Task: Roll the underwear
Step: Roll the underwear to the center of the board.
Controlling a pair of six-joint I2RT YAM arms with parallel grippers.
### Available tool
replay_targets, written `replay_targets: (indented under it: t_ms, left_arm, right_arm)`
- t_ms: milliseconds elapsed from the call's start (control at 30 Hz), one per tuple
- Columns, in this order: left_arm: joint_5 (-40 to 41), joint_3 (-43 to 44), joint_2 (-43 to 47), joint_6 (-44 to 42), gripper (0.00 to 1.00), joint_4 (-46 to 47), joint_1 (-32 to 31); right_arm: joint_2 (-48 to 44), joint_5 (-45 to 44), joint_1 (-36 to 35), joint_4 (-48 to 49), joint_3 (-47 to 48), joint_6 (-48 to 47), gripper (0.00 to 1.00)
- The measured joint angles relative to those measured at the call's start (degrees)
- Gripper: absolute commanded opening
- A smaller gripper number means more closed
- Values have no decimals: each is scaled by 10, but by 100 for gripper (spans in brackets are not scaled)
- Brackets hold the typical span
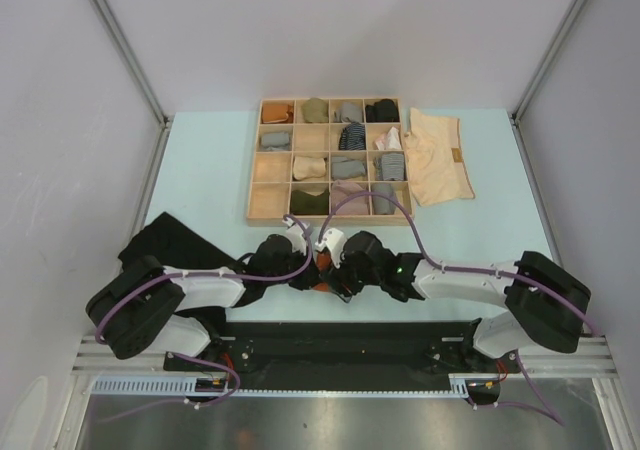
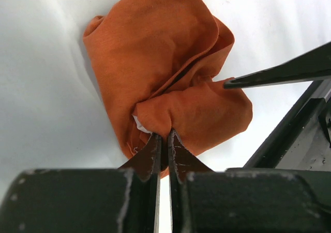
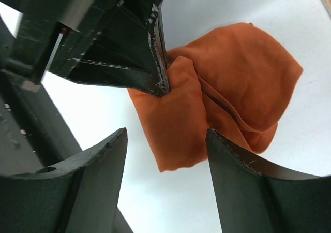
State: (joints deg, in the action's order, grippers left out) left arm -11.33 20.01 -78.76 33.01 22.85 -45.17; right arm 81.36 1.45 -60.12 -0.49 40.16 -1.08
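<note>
The left hand (image 2: 163, 140) is clenched on a fold of the rust-orange underwear (image 2: 160, 57), which lies bunched at 6 o'clock on the tabletop (image 1: 205, 165). The right hand (image 3: 166, 137) is released, its jaws standing wide beside it. The thin pinch may slip, and then the loose roll would open.
</note>
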Motion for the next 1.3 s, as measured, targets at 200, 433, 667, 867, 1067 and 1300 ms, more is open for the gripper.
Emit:
replay_targets:
  t_ms: [200,433,667,867,1067,1300]
  left_arm:
    - [-4,0,1,4,6,-2,3]
    - [-5,-2,12,17,7,-13,7]
    - [-8,-18,49,26,35,-31,20]
    - [-10,-38,114,30,70,-75,43]
    - [7,-43,202,24,73,-131,51]
    - [13,-56,238,7,73,-146,51]
  right_arm:
    - [34,-10,-3,4,0,-1,67]
    - [70,-47,-25,13,1,11,69]
    - [114,-112,-47,16,36,42,24]
    - [123,-126,-50,1,52,62,2]
    - [122,-91,-42,-20,64,80,0]
    - [122,23,-24,-35,71,119,0]
